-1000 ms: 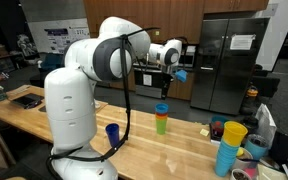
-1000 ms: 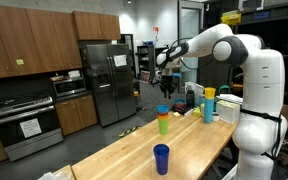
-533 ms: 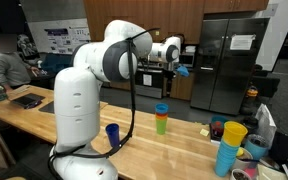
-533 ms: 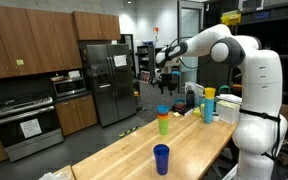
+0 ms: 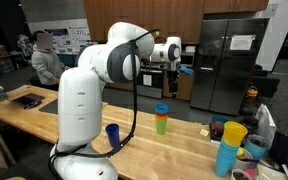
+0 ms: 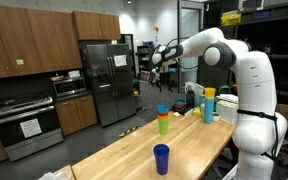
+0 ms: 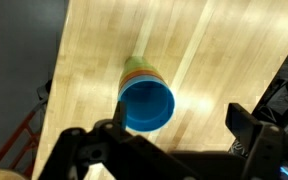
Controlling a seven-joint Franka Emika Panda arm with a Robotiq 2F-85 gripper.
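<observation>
A stack of cups (image 5: pixel 162 118) stands on the wooden table (image 5: pixel 174 150), with a blue cup on top, then orange and green; it also shows from another side (image 6: pixel 164 120). My gripper (image 5: pixel 178 64) hangs high above it, well clear, as the opposite camera confirms (image 6: pixel 156 60). In the wrist view I look straight down into the blue cup (image 7: pixel 146 105). The gripper (image 7: pixel 181 122) is open, its dark fingers (image 7: pixel 246 125) wide apart with nothing between them.
A lone dark blue cup (image 5: pixel 112 133) (image 6: pixel 161 158) stands nearer the robot's base. Taller stacks of yellow and blue cups (image 5: pixel 227 148) (image 6: pixel 208 104) stand near the table's end amid clutter. A steel fridge (image 6: pixel 109 80) is behind. A person (image 5: pixel 46 60) stands in the background.
The arm has swung a little and the gripper has risen slightly above the stack. The cups have not moved. The person in the background has walked to the right.
</observation>
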